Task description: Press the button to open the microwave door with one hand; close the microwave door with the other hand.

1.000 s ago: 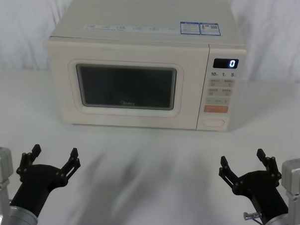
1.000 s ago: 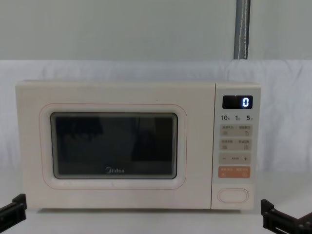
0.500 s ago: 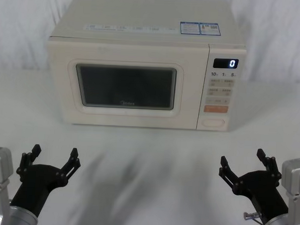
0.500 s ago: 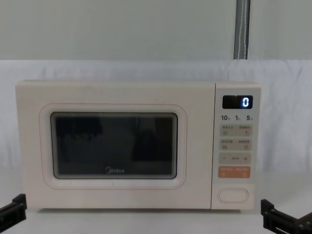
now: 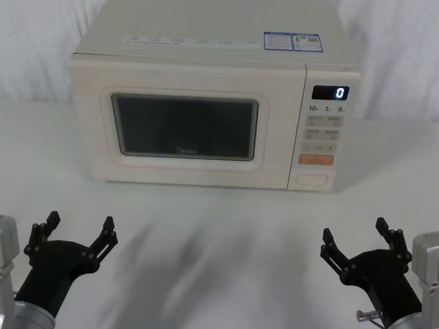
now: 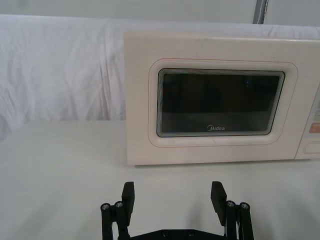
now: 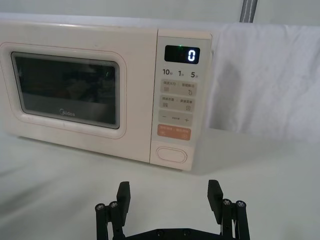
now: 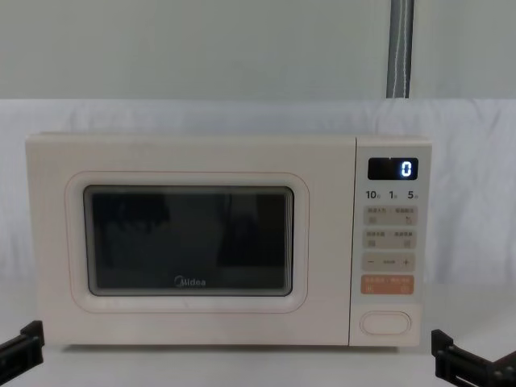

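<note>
Microwave door [image 5: 181, 126] closed, button [image 7: 171, 154] untouched, left tool [image 5: 74, 235] and right tool [image 5: 358, 240] spread wide, near table edge

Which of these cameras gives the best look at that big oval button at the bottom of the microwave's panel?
The chest view: the button faces it squarely, fully outlined. The right wrist view shows it whole but angled. The head view sees it small, from above. The left wrist view catches just a sliver at its edge.
</note>
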